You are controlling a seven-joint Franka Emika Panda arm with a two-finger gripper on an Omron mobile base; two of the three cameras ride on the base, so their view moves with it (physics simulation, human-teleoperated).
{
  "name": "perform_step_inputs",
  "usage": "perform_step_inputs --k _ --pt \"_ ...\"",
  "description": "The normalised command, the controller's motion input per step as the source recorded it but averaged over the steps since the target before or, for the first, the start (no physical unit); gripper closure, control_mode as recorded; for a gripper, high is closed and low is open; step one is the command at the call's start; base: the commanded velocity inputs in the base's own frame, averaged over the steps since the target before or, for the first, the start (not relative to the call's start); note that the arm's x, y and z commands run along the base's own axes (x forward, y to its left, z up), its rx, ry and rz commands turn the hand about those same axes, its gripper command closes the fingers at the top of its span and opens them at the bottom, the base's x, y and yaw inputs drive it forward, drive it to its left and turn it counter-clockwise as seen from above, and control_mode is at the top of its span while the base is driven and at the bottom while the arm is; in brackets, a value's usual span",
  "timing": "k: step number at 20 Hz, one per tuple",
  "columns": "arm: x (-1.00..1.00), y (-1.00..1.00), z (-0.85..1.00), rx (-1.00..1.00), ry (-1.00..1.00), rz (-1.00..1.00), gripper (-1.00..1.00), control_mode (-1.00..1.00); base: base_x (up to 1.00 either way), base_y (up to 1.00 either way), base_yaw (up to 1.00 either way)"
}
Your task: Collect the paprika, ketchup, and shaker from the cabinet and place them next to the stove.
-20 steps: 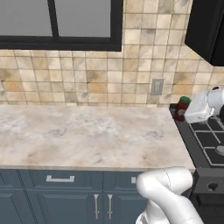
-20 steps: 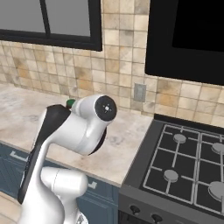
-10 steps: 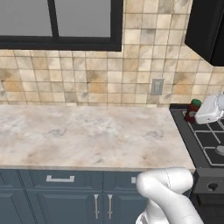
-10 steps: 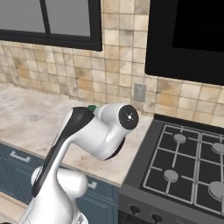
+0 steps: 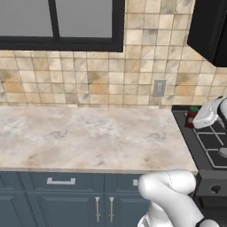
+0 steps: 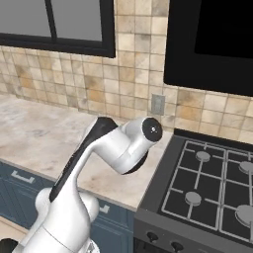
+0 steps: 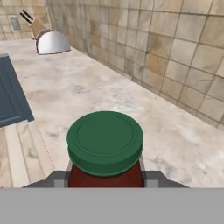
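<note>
the paprika (image 7: 105,146), a dark red jar with a green lid, sits between the gripper (image 7: 105,177) fingers, one grey pad on each side of its body, so the jaws are closed on it and the jar is held. in the hand view the lid faces the camera, with marbled counter (image 7: 131,105) beyond it and a tiled wall alongside. far off on that counter stands a rounded silver object (image 7: 51,42), too small to identify.

in the left base view the jar (image 5: 191,118) shows as a bit of dark red and green just behind the white hand, at the back left corner of the stove (image 5: 208,146), close to where the countertop (image 5: 88,137) ends. whether it rests on a surface or hangs above it is not clear.

in the right base view the arm (image 6: 118,148) bends over the counter edge beside the black cooktop (image 6: 207,188) with its burner grates. a wall outlet (image 6: 157,104) sits on the tiled backsplash, below and to the right of a dark-framed window (image 6: 54,24).
</note>
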Motion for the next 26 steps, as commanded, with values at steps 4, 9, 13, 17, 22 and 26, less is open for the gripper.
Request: perform_step_inputs --k 4,9,13,17,22,26 --pt "0.45 0.00 -0.46 0.00 0.00 0.14 1.00 -1.00 0.00 0.00 0.00" --pt "0.44 -0.17 -0.45 0.04 0.00 0.21 1.00 -1.00 0.00 0.00 0.00" --pt "0.37 -0.30 -0.34 0.04 0.00 0.26 1.00 -1.00 0.00 0.00 0.00" --pt "0.24 -0.28 -0.14 0.00 0.00 0.17 1.00 -1.00 0.00 0.00 0.00" --pt "0.17 -0.22 -0.07 0.00 0.00 0.07 1.00 -1.00 0.00 0.00 0.00" --pt "0.17 -0.08 -0.20 0.00 0.00 0.04 1.00 -1.00 0.00 0.00 0.00"
